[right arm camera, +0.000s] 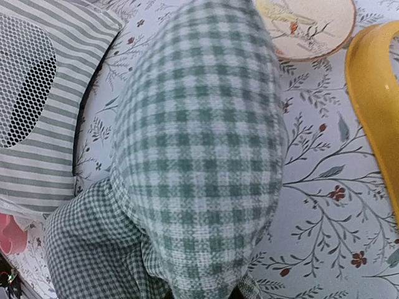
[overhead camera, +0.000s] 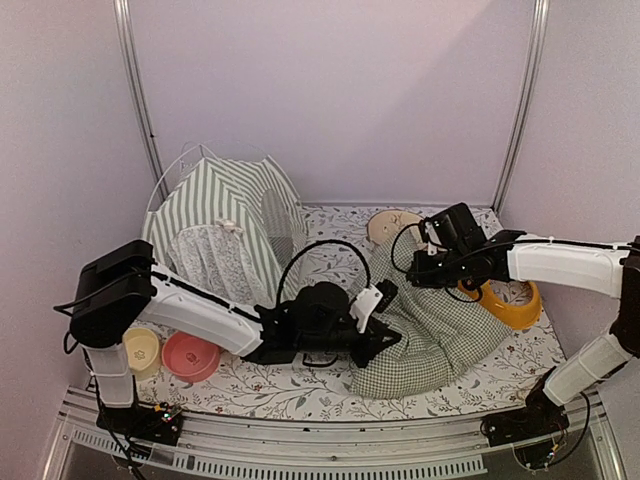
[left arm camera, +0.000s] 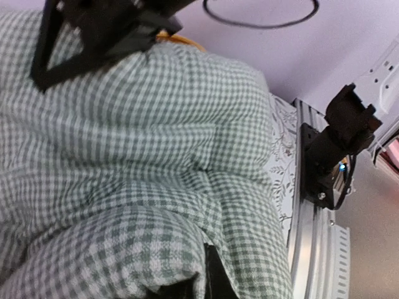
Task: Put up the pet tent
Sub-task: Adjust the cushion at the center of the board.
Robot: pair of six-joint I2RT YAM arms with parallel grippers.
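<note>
The pet tent stands upright at the back left, green-and-white striped with a lace curtain across its front. Its black mesh window shows at the left of the right wrist view. A green-and-white checked cushion lies crumpled right of centre. My left gripper is shut on the cushion's left edge, and one dark finger pokes out under the fabric. My right gripper is shut on the cushion's far upper corner. The bunched fabric hides its fingers.
A pink bowl and a cream bowl sit at the front left beside the left arm. A yellow bowl and a round wooden dish lie at the right. The floral mat ends at a metal rail.
</note>
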